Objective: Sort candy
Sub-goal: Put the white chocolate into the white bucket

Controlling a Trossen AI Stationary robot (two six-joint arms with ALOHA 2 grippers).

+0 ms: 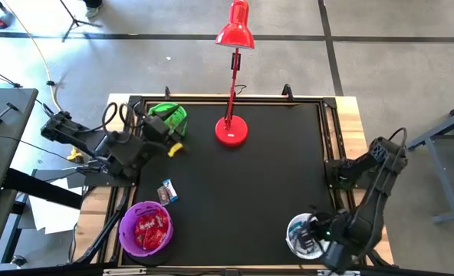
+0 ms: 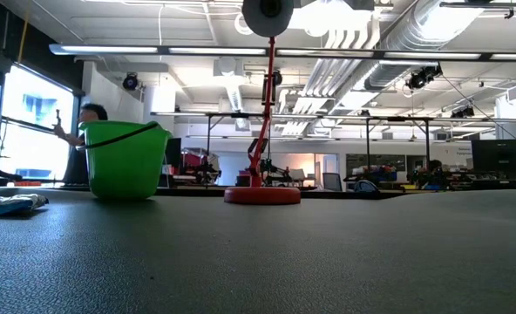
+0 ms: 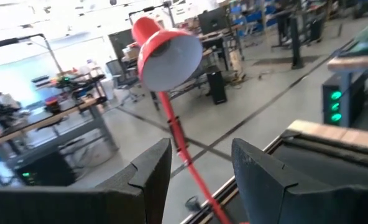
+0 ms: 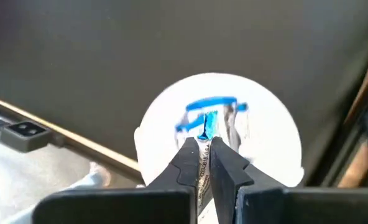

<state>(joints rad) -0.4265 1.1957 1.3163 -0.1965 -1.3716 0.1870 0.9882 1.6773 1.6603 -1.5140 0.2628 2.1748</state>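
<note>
A blue-and-white wrapped candy [image 4: 204, 140] is hanging pinched in the right gripper [image 4: 202, 148], its jaws clamped tight, over the white bowl [image 1: 294, 234] at lower right of the high view. More candy [image 1: 168, 192] is lying at lower left near the purple bowl [image 1: 129, 222]. The left gripper [image 3: 199, 163] is standing with jaws parted and empty. The worktop [image 1: 250, 184] centre is lying bare.

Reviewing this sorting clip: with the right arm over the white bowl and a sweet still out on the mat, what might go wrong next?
1. The right gripper is shut on a blue-and-white candy above the white bowl; the wrapper might cling when the jaws open.
2. Loose candy lies close to the purple bowl; reaching for it may nudge the bowl.
3. The left gripper, open, is near the red lamp and could clip it.
</note>
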